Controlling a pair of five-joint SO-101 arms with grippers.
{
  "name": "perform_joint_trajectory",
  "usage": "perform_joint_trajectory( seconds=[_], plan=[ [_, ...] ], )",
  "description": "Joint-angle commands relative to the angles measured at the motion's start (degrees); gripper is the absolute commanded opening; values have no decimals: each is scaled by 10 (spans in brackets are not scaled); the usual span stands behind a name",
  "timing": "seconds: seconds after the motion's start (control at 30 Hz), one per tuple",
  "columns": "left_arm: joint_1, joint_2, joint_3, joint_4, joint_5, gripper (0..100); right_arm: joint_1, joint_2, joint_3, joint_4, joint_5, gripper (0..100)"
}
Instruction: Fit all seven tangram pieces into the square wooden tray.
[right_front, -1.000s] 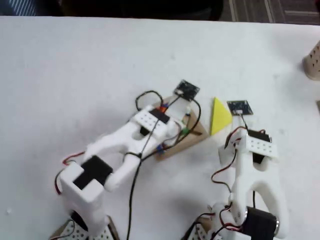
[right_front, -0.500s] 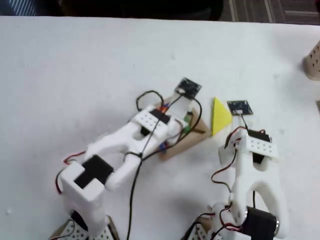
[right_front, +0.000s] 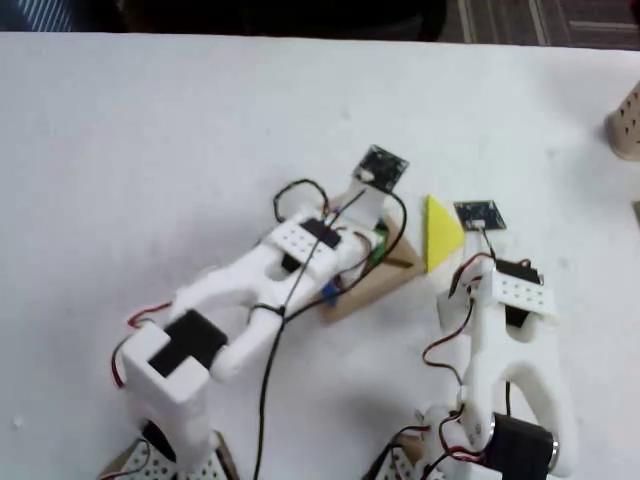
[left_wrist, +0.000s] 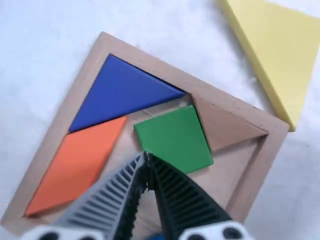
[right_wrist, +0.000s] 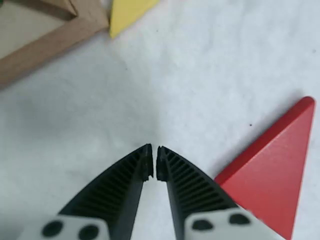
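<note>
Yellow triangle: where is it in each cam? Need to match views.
High view: yellow triangle lies flat on the table, just right of the wooden tray, between the two arms.
Left wrist view: yellow triangle sits outside the wooden tray, close to one corner.
Right wrist view: only its tip is in frame, beside the tray's corner.
Shared landmark: that tray corner nearest the triangle.
</note>
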Motion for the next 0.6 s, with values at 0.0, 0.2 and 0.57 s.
perform_joint_trajectory(
  seconds=[0.0, 0.2, 0.57],
  plan=[
    [-13, -10, -20, -12, -6, 20, -6, -20, -4, -7, 8, 18],
    [1, -43, -9, 36, -8, 20, -6, -20, -4, -7, 8, 18],
    [47, -80, 74, -1, -11, 20, -6, -20, -4, -7, 8, 18]
  ],
)
